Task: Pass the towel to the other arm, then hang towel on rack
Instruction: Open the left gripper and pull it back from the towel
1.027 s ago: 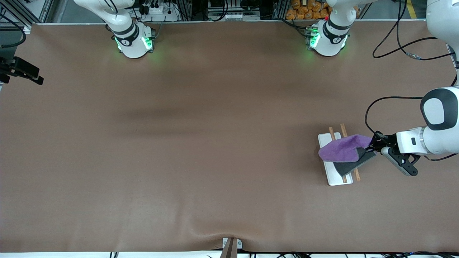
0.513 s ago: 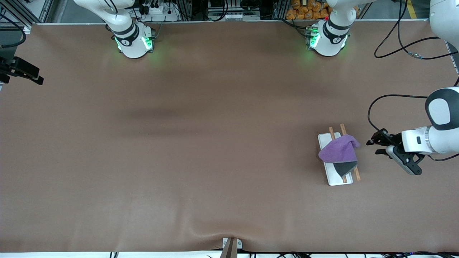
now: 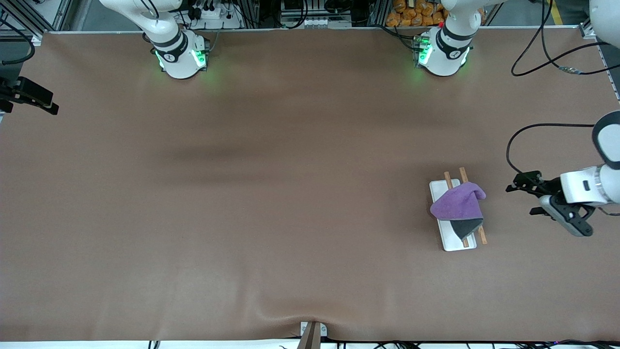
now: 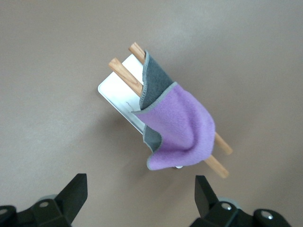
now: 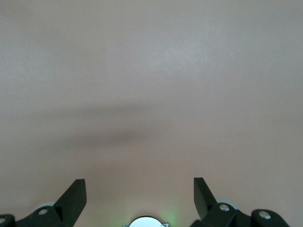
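Towel (image 3: pixel 458 207): draped over rack (image 3: pixel 440 188) rods, released. Left claw (image 3: pixel 525 199): wide, empty, over counter (image 3: pixel 290 194) beside rack; withdraw clear without snagging. Right claw (image 5: pixel 139 189): wide, empty, waiting.

One towel (image 3: pixel 458 206), one rack (image 3: pixel 450 242) with two wooden rods (image 4: pixel 127 75), two grippers (image 4: pixel 139 196) (image 5: pixel 139 194).

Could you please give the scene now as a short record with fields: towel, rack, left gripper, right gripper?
towel: purple towel draped over the rods, grey underside showing, held by no gripper
rack: white rack on the table, toward the left arm's end
left gripper: left gripper open, over bare table beside the rack, apart from the towel
right gripper: right gripper open, empty, over bare table, waiting
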### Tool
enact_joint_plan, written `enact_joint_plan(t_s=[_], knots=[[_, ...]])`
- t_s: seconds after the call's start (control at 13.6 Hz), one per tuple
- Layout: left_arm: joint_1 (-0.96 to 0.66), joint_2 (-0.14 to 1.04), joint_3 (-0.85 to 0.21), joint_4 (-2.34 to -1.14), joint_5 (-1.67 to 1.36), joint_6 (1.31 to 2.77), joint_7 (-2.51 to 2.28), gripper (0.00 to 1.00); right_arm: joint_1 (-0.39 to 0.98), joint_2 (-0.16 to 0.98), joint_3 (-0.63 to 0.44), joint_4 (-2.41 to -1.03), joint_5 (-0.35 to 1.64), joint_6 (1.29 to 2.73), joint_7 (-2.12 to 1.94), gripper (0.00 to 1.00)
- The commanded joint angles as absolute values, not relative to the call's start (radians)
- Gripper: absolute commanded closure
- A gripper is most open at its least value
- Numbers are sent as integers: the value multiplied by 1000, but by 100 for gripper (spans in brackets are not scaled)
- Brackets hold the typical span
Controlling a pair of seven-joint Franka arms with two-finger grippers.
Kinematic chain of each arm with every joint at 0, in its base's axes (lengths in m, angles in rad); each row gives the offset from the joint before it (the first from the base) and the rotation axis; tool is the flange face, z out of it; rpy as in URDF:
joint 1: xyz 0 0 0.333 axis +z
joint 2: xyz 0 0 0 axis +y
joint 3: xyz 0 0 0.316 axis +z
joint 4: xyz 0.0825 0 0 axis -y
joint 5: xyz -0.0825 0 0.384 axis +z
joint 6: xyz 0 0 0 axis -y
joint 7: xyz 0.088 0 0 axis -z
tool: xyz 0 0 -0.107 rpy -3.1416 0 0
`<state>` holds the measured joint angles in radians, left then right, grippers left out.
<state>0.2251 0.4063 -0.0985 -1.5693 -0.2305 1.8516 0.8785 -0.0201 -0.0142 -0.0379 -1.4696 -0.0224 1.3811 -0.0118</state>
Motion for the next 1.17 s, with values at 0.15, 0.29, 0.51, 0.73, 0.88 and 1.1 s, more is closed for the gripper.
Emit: enact_joint_plan(t_s=[0.15, 0.29, 0.51, 0.73, 0.88, 1.1], knots=[[227, 325, -104, -1546, -230, 1776, 715, 0, -35, -8, -32, -1454, -23, 1381, 0, 0], [225, 299, -106, -1545, -229, 1764, 637, 0, -35, -8, -32, -1453, -25, 1381, 0, 0], [224, 281, -107, -1497, -186, 1705, 542, 0, -38, -8, -34, -1443, -25, 1379, -2, 0], [222, 261, -109, -1463, -158, 1654, 421, 0, -38, -8, -34, -1443, -25, 1379, 0, 0], [192, 226, -110, -1462, -123, 1643, 310, 0, -38, -8, -34, -1443, -23, 1379, 0, 0], [149, 180, -110, -1462, -69, 1622, 122, 0, -38, -8, -34, -1443, -25, 1379, 0, 0]])
